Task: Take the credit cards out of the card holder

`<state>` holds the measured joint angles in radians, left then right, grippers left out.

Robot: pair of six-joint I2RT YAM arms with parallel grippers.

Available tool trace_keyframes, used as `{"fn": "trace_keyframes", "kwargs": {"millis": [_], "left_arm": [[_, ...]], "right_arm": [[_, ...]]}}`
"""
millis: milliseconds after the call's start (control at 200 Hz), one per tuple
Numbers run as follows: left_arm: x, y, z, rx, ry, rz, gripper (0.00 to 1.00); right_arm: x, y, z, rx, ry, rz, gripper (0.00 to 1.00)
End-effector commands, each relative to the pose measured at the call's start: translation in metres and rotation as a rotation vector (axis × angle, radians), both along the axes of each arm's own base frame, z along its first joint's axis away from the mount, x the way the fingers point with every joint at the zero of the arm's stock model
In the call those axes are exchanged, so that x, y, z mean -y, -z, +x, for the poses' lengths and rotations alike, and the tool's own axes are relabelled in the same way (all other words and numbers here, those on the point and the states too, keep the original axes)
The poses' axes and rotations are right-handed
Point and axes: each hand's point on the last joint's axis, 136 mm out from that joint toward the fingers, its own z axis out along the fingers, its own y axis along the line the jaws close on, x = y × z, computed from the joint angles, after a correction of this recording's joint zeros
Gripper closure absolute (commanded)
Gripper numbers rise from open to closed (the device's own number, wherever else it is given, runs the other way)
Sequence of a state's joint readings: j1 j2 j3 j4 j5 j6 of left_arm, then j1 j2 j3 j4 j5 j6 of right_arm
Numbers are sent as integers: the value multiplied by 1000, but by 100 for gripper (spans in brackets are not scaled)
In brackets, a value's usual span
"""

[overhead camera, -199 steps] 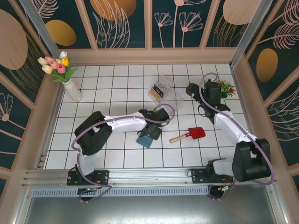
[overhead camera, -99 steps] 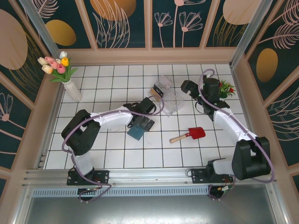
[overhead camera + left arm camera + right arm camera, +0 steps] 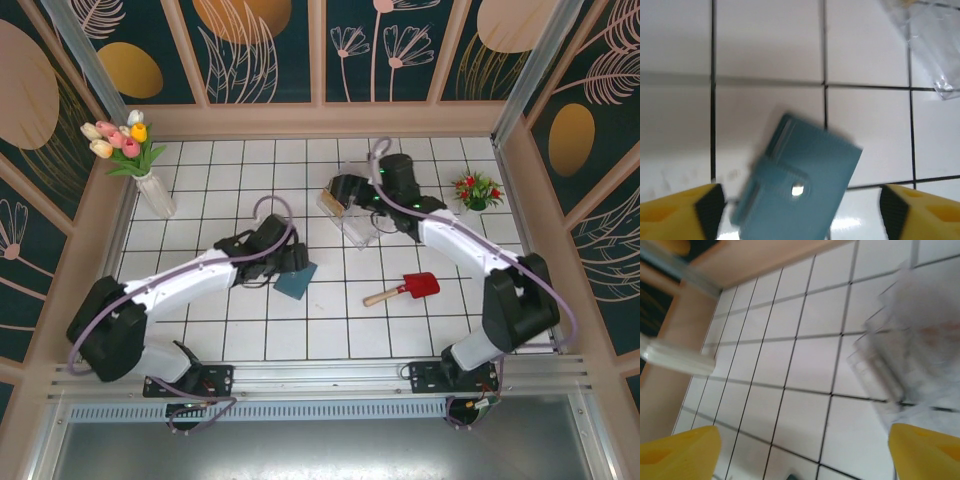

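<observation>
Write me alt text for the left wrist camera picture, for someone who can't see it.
A slate-blue card holder lies tilted on the white tiled table, between the two yellow fingertips of the open left gripper, which sit at the bottom corners. A corner of the clear plastic box shows at top right; the picture is blurred.

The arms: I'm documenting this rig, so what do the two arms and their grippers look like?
The left arm and right arm have white links between black joints, each with a lilac cable looping alongside. The left gripper and right gripper are black with yellow fingers; the left's show dark inner pads.
</observation>
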<state>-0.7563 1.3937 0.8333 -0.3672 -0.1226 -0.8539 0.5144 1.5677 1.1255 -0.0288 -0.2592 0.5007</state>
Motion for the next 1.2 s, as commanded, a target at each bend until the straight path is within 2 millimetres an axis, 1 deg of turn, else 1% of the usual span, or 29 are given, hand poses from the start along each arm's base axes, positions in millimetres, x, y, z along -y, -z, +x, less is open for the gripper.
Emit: {"fn": "trace_keyframes", "kwargs": {"millis": [0, 35, 85, 140, 190, 230, 285, 430, 500, 545, 681, 766, 841, 951, 1056, 1196], "left_arm": [[-2, 19, -31, -150, -220, -242, 31], [-5, 23, -38, -166, -256, -283, 35], [-10, 28, -46, -185, -295, -330, 39], [-15, 33, -53, -198, -330, -369, 46], [-15, 36, -57, -202, -342, -413, 50], [-13, 36, -57, -201, -341, -441, 54], [-8, 35, -56, -199, -328, -459, 56], [3, 35, -47, -195, -281, -437, 63], [3, 38, -44, -189, -279, -418, 64], [4, 40, -43, -189, -277, -412, 65], [6, 50, -39, -198, -267, -376, 68], [3, 52, -35, -195, -270, -347, 71], [-4, 55, -32, -192, -282, -308, 72], [-10, 59, -27, -193, -285, -277, 76], [-10, 61, -23, -199, -271, -264, 79], [-13, 68, -20, -206, -249, -207, 80]], "right_arm": [[-40, 26, -16, -102, -123, -27, 18], [-53, 33, -21, -130, -167, -29, 20], [-70, 44, -28, -166, -221, -37, 23], [-82, 56, -33, -197, -245, -54, 24], [-93, 67, -38, -220, -269, -64, 25], [-101, 75, -41, -237, -288, -70, 28], [-109, 87, -45, -261, -307, -90, 31], [-124, 119, -52, -312, -347, -167, 48], [-125, 132, -55, -331, -352, -204, 52], [-124, 140, -56, -338, -350, -229, 53], [-121, 154, -55, -347, -345, -296, 54], [-119, 159, -58, -358, -363, -321, 52], [-116, 164, -62, -379, -370, -341, 51], [-114, 172, -65, -403, -382, -362, 51], [-110, 175, -66, -414, -376, -380, 54], [-101, 177, -67, -421, -349, -414, 62]]}}
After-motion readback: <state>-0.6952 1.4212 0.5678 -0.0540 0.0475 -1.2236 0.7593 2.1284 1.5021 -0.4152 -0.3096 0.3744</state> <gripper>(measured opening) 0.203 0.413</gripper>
